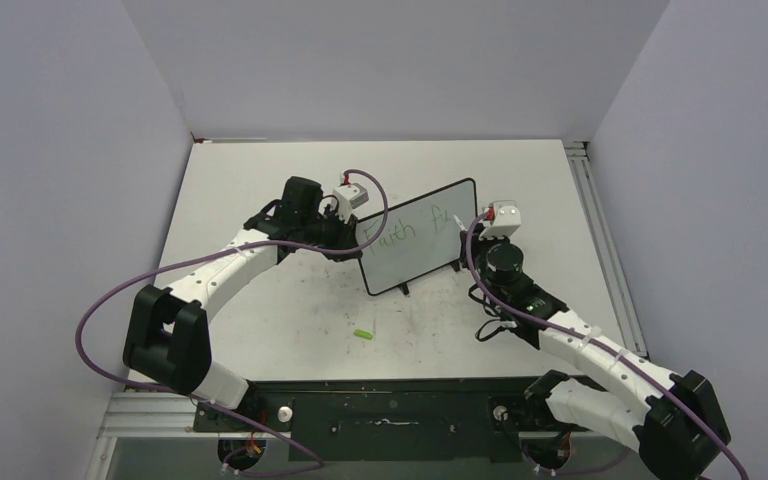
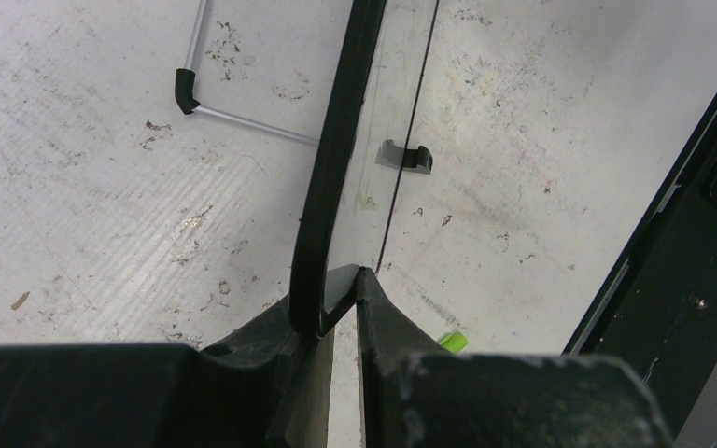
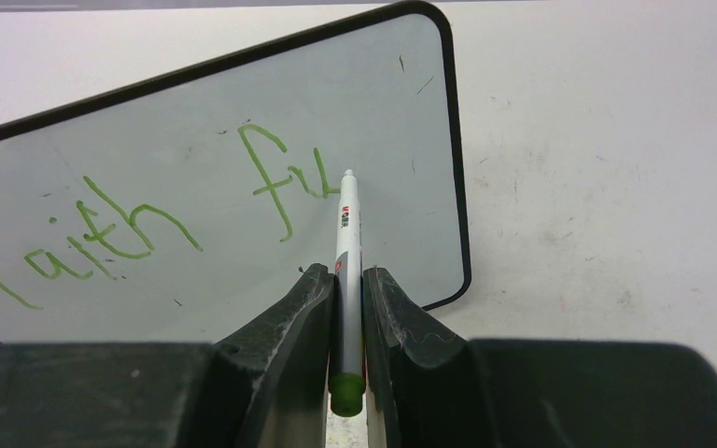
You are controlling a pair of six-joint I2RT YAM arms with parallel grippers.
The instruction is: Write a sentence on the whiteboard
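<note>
Our right gripper (image 3: 341,280) has its fingers pressed together on a marker (image 3: 347,219). It grips the lower barrel, with the green end toward the wrist and the white tip pointing away. The tip sits at the board (image 3: 392,103), just beside the last green stroke, but we cannot tell whether it actually touches. The sentence (image 3: 135,224) reads "Faith fu" in thin green letters across the glossy face.

Our left gripper (image 2: 339,285) is clamped on the board's black frame, one finger on each side of the edge near a rounded corner. From that wrist we see the board almost edge-on. A small black foot (image 2: 409,159) shows on one side of it, and a thin metal stand (image 2: 243,121) rests on the table on the other.

From above, the board stands tilted on the scuffed table (image 1: 260,320) between the two grippers, the left one at its left edge and the right one near its right end. A small green piece (image 1: 363,333) lies on the table in front of the board, apart from both grippers.
</note>
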